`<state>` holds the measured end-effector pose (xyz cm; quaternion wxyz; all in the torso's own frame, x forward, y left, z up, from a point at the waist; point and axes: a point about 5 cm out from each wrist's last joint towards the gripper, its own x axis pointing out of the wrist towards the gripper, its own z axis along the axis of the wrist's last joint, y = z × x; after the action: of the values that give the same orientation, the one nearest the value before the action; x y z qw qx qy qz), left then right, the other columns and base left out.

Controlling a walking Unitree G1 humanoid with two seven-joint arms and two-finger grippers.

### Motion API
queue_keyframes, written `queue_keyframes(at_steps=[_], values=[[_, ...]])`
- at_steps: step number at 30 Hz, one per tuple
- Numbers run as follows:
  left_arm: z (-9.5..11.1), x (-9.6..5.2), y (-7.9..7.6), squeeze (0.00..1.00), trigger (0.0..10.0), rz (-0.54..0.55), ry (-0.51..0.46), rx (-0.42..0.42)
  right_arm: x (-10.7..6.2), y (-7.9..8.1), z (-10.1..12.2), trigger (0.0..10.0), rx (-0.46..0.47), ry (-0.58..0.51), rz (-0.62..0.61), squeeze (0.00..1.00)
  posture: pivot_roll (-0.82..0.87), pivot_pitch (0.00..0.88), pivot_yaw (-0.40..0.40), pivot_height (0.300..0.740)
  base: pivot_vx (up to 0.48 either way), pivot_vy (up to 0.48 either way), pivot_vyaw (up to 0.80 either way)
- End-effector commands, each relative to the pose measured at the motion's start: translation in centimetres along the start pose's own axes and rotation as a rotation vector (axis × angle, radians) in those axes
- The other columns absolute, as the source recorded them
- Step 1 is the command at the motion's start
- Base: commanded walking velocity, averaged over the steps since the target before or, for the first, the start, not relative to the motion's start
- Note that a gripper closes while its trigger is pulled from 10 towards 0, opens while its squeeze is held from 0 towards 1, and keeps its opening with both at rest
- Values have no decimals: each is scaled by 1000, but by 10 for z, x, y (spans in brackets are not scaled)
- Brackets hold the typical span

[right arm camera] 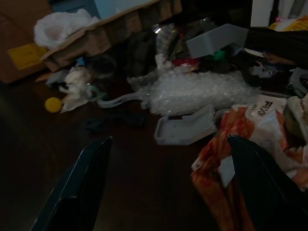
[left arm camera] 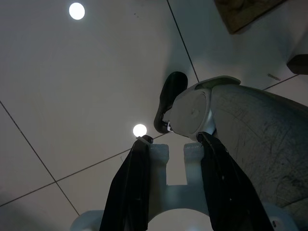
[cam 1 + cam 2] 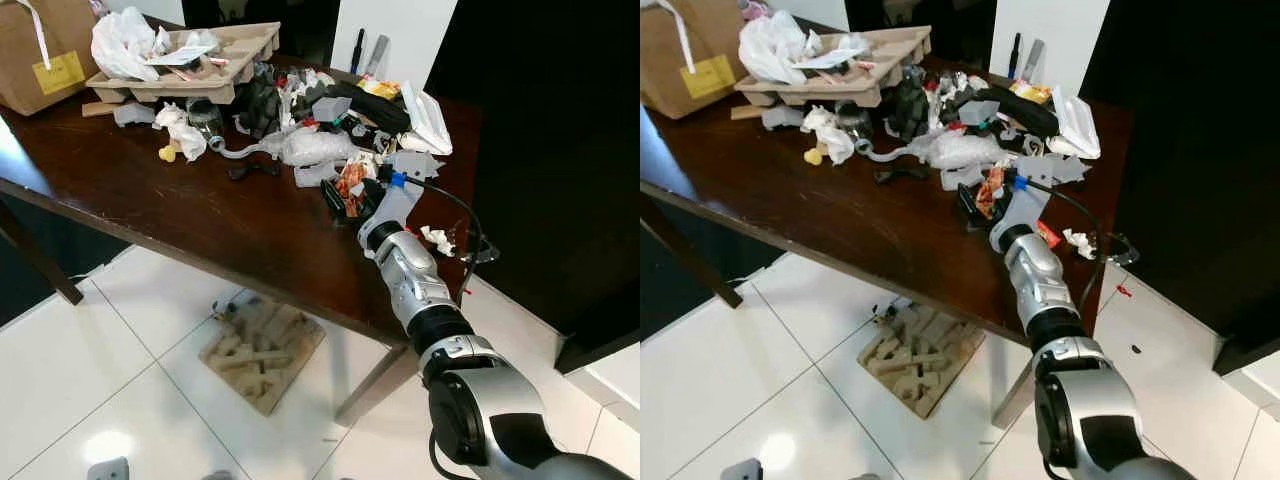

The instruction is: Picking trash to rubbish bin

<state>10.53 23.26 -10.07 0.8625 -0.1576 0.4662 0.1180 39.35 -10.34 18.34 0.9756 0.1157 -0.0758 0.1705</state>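
Reaching over the dark table (image 3: 150,200), the right gripper (image 3: 345,205) sits low at the near edge of the trash heap, its fingers (image 1: 77,185) spread wide with nothing between them. In the right wrist view one finger stands over bare wood and the other is against an orange-and-white wrapper (image 1: 226,159); whether it actually touches the wrapper cannot be told. Just past the fingers lie a grey plastic tray (image 1: 185,127) and a wad of bubble wrap (image 1: 192,91), with a small yellow ball (image 1: 53,104) further off beside crumpled white paper (image 3: 180,130).

The left gripper (image 2: 168,154) hangs beside the robot's body over the floor, its two fingers held narrowly apart and empty.

Trash covers the far half of the table: a cardboard tray (image 3: 215,60) holding a white bag (image 3: 120,40), black items, a yellow packet (image 3: 1030,92) and white sheets (image 3: 1075,120) at the far corner. A brown paper bag (image 3: 45,50) with a yellow label stands at the table's left end. A cable (image 3: 455,215) loops from the right wrist.

Below, the floor (image 3: 90,370) is white glossy tile, with a moulded cardboard insert (image 3: 262,355) lying under the table's near edge. A dark wall (image 3: 540,140) rises to the right. No bin can be made out.
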Motion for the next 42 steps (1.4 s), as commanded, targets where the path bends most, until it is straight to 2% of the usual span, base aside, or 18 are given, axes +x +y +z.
queue_keyframes(at_steps=[1,10,18,20,30,36,38,39,40,41,42], values=[[-16,-2,-6,0,10000,-27,49,-2,-1,-4,-2,10000,6,7,-25,0,239,166,-95,740,330,0,0],[-15,-1,-8,0,10000,-36,43,2,1,-8,4,10000,1,-17,-47,0,240,171,-95,740,341,0,0],[-15,-1,-8,0,10000,-38,40,4,2,-9,7,10000,-39,-22,-60,0,242,172,-96,740,347,0,0],[-15,-2,-8,0,10000,-33,42,-6,1,-10,3,10000,-94,14,-65,0,242,172,-96,740,315,0,0],[-17,-2,-8,0,10000,-34,51,-29,-3,-14,-4,10000,-136,83,-24,0,237,173,-96,740,85,0,0],[-18,-1,-10,0,10000,-40,61,-26,-7,-32,2,10000,-181,107,-54,0,236,165,-99,740,0,0,0],[-18,-1,-11,0,10000,-41,62,-28,-7,-34,4,10000,-180,106,-47,0,236,165,-99,740,0,0,0],[-18,-1,-12,0,10000,-47,64,-29,-7,-36,10,10000,-133,85,-9,0,238,164,-97,740,0,0,0],[-18,-1,-12,0,10000,-47,64,-29,-7,-36,10,10000,-133,85,-9,0,238,164,-97,740,0,0,0],[-19,-1,-13,0,10000,-56,65,-31,-8,-43,23,10000,-26,28,54,0,238,164,-97,740,0,0,0],[-19,-1,-13,0,10000,-56,65,-31,-8,-43,23,10000,-26,28,54,0,238,164,-97,740,0,0,0]])
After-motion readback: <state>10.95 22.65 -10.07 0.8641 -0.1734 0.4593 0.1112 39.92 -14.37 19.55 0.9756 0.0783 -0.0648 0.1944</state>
